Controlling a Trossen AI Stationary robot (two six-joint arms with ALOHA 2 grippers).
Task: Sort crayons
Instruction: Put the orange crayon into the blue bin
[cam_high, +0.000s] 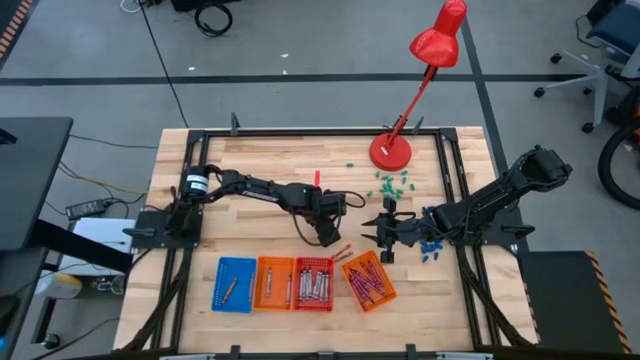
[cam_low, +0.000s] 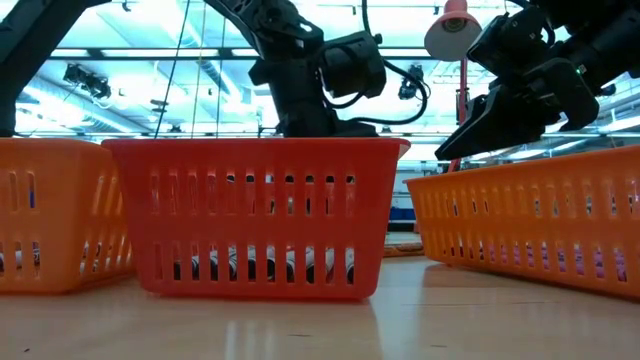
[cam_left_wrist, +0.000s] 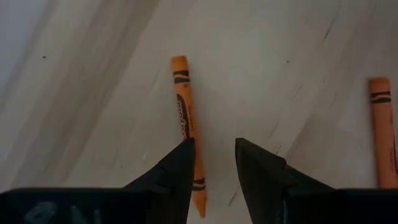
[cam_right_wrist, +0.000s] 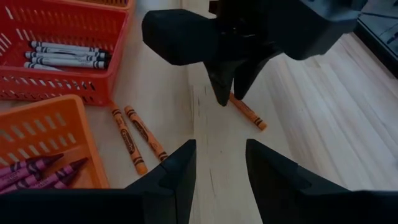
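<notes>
Bright even light; left wrist view soft; low view backlit, bluish.

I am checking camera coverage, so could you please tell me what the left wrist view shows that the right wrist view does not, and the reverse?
Only the left wrist view shows the left gripper from directly above, open, with an orange crayon lying on the table partly under one finger. Only the right wrist view shows the red basket of grey crayons, the purple crayons, and the open right gripper. Both show loose orange crayons.

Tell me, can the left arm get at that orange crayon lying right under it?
Probably yes. The left end effector hangs open just above the orange crayon, which lies on bare table with nothing covering it.
</notes>
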